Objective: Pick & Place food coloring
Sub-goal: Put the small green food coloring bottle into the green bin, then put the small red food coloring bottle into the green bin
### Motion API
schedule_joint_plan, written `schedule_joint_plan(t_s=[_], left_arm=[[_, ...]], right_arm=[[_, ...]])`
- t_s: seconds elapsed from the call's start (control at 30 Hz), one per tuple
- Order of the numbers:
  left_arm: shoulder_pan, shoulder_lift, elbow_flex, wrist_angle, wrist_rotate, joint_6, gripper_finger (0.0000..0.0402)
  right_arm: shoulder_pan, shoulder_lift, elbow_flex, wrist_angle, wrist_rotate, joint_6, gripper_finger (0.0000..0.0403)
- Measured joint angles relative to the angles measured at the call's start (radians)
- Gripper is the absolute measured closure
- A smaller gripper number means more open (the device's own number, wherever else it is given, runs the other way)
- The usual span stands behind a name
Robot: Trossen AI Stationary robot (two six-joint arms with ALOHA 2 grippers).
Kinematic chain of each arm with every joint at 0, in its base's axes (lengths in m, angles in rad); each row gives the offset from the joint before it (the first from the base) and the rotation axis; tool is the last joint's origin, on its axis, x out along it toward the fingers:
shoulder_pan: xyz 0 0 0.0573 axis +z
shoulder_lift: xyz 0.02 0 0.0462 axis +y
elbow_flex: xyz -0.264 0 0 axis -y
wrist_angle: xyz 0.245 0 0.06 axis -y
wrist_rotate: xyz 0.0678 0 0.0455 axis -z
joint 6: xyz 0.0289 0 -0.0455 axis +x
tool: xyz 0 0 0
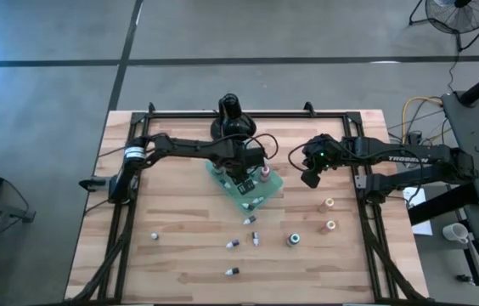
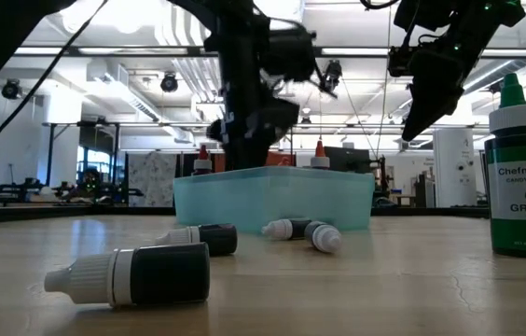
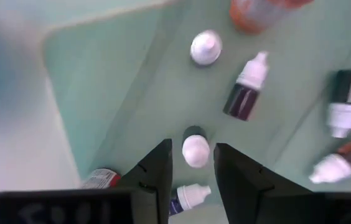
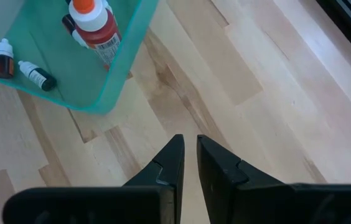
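- While the low view looks level across the table, nearest lies a dark dropper bottle (image 2: 142, 276) on its side, white cap leftward; a second dark bottle (image 2: 205, 239) lies behind it; a pair of small bottles (image 2: 305, 231) lies just in front of the tray; a tall green bottle (image 2: 522, 177) stands upright at right.
- From above, more loose bottles are scattered on the wooden table (image 1: 180, 246) in front of the tray: one at left (image 1: 154, 235), a few mid-table (image 1: 255, 239), one nearest the front edge (image 1: 232, 272); two pale-capped ones (image 1: 329, 225) stand toward the right.
- Teal tray (image 1: 274, 185) sits mid-table; inside, several bottles lie or stand, including a red one with orange cap (image 4: 96, 28).
- Left gripper (image 3: 193, 163) hangs over the tray interior; fingers slightly apart; a small white-capped bottle (image 3: 195, 148) stands below the fingertips.
- Right gripper (image 4: 188, 158) hovers above bare wood just right of the tray; fingers together, holding nothing.
- Black round-based stand (image 1: 230, 115) at the far edge.
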Motion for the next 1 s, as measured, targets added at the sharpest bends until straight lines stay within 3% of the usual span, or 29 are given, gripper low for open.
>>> schedule_joint_plan(t_s=[0.17,0.33,0.47,0.57,0.77,1.0], left_arm=[[-0.009,-0.067,0.058,-0.100,-0.053,0.006,0.0310],[-0.056,-0.185,0.070,-0.218,-0.068,0.122,0.0310],[-0.141,-0.282,0.002,-0.291,-0.029,0.197,0.0310],[-0.223,-0.352,-0.084,-0.332,0.068,0.182,0.0310],[-0.431,-0.460,-0.290,-0.341,0.202,-0.052,0.0309],[-0.647,-0.527,-0.444,-0.301,0.242,-0.433,0.0309]], right_arm=[[0.000,0.000,0.000,0.000,0.000,0.000,0.0365],[0.000,0.000,0.000,0.001,0.000,-0.003,0.0365],[0.000,0.000,0.000,0.004,0.001,-0.039,0.0365],[-0.001,0.000,0.000,0.008,0.001,-0.062,0.0365],[0.000,0.000,0.000,0.012,0.001,-0.072,0.0365],[0.000,0.000,0.000,0.041,0.001,-0.079,0.0365]])
